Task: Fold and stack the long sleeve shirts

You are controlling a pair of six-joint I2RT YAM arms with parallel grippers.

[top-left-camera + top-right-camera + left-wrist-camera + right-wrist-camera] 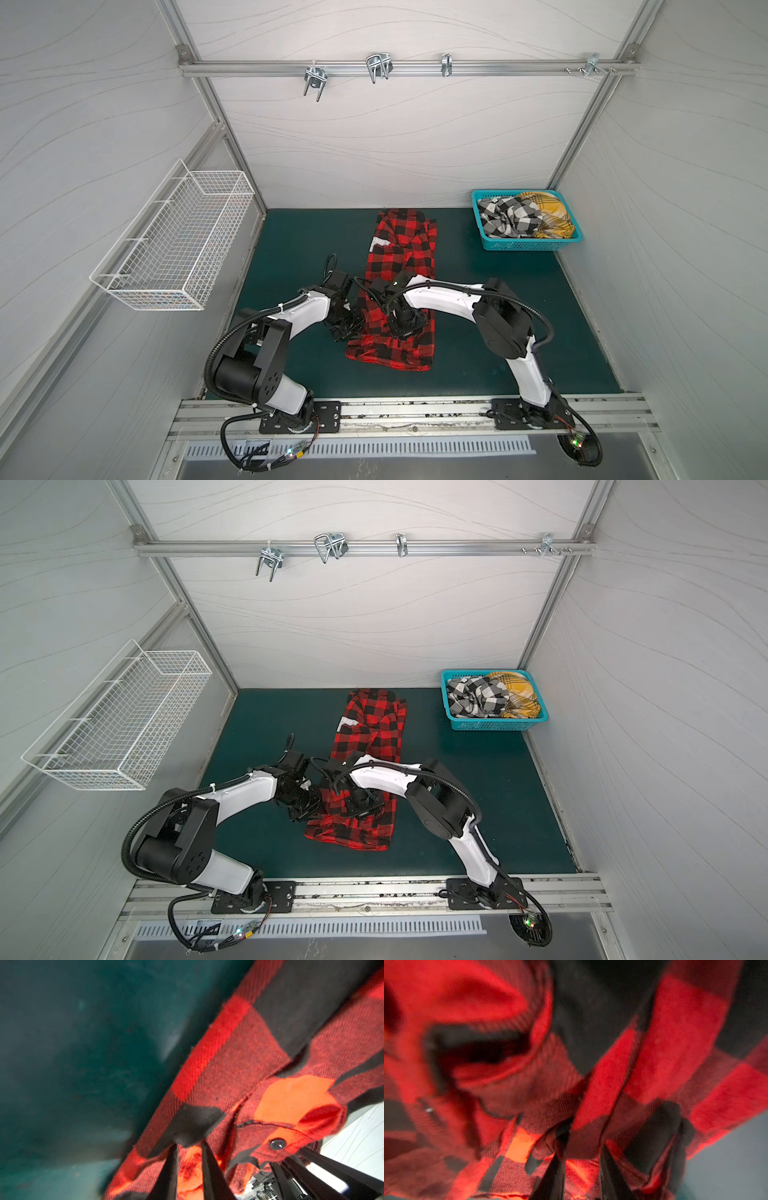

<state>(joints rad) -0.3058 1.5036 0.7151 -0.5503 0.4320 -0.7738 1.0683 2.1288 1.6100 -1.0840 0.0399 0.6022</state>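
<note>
In both top views the red-and-black shirt (399, 249) lies lengthwise down the middle of the dark green counter (478, 340). Its collar end is near the back edge and its hem is toward the front edge. A white patch of lettering (380, 242) sits near the collar, on the side toward the counter's left edge. The letters are too small to read.

The left tool (343, 332) is at the shirt's left border. The right tool (405, 328) is over the cloth just beside it, and both are toward the hem end.

In the back right corner stands a turquoise basket (523, 246). It holds the black-and-white shirt (505, 218) and the yellow shirt (550, 216), crumpled side by side.

Pale grey panels in metal framing wall the counter on three sides. A white wire basket (174, 249) hangs on the left wall. A rail (498, 68) across the back wall carries metal hooks (377, 68).

The left wrist view shows what the top views hide. The left tool's fingers (169, 1169) are parted at the red-and-black shirt's border, with cloth showing between them and the green counter behind. A dark button (277, 1144) sits on a folded band of the cloth nearby.

The right wrist view is blurred and filled with red-and-black folds. The right tool's fingers (555, 1169) are open over a bunched fold of the same shirt.
</note>
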